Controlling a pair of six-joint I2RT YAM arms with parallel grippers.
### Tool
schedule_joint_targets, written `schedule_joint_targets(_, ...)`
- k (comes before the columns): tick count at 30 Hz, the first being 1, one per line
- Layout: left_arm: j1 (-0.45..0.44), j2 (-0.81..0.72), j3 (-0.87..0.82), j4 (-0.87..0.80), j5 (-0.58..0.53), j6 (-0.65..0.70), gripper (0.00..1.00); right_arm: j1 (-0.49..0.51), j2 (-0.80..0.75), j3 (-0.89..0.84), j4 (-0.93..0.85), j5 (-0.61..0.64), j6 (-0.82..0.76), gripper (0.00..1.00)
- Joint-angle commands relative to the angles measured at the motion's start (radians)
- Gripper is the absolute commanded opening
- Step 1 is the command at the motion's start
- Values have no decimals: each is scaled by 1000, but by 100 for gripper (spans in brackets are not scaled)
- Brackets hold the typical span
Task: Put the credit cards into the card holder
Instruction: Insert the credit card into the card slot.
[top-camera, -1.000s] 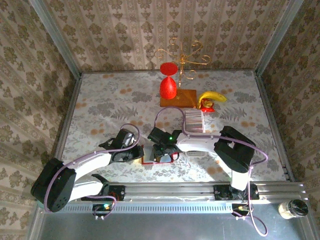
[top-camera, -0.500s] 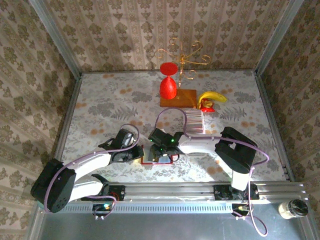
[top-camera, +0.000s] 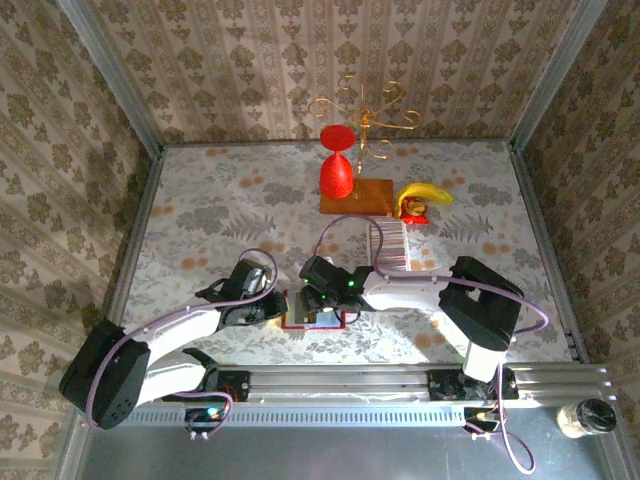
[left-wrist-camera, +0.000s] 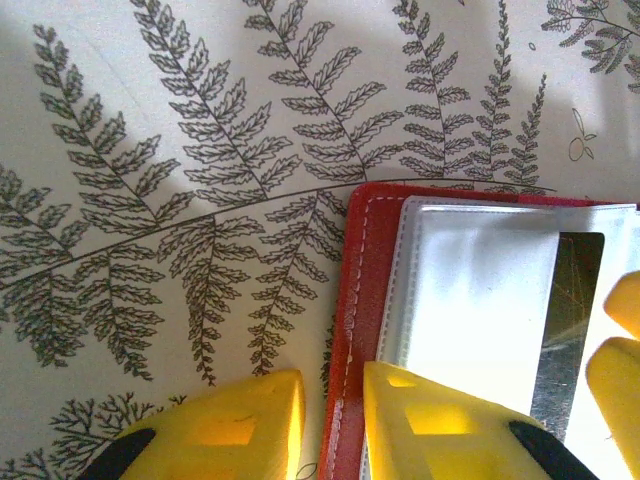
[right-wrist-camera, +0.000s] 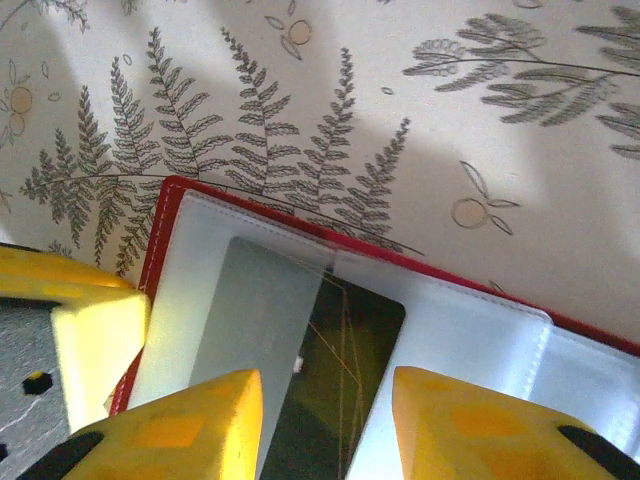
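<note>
Left gripper (left-wrist-camera: 332, 400) is part open over the card holder's edge — right gripper (right-wrist-camera: 325, 400) (open above a card (right-wrist-camera: 350, 330)) should slide it in straight.

Card holder (top-camera: 318, 320) on table (top-camera: 200, 220) near front; credit cards (top-camera: 392, 240) behind, rightward.

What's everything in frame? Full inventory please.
card holder: 1, red, pale inside, open at near middle
dark card: 1, olive-black, partly in the holder's sleeve
credit cards: one row, pale striped, beyond the holder
goblet: 1, red, on the board
wooden board: 1, brown, far middle
wire stand: 1, gold, behind goblet
banana: 1, yellow, right of board
red item: 1, beside banana
jar: 1, pale, dark rim, near right corner
tablecloth: 1, pale fern print, covers table
left claw: 1, yellow fingers, part open over holder's edge
right claw: 1, yellow fingers, open above dark card
</note>
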Motion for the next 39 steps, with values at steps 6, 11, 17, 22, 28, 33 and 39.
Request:
schedule_joint_targets(6, -3, 5, -38, 8, -2, -6, 24, 8, -52, -49, -78, -6, 111, 37)
schedule_joint_targets(11, -4, 3, -43, 9, 0, -7, 24, 15, -34, -50, -38, -40, 123, 35)
schedule_joint_targets(17, -4, 2, -50, 14, -2, -12, 24, 20, -6, -21, -34, -58, 119, 32)
schedule_joint_targets(22, -6, -2, -59, 18, -4, -17, 24, 26, 17, -12, -28, -69, 128, 31)
schedule_joint_targets(28, -7, -9, -71, 22, -1, -25, 24, 37, 17, 10, -28, -67, 125, 28)
schedule_joint_targets(33, -9, -19, -76, 19, -2, -29, 24, 43, 27, 28, -35, -68, 122, 27)
schedule_joint_targets(39, -12, -24, -81, 20, -2, -35, 24, 50, 51, 68, -37, -73, 122, 26)
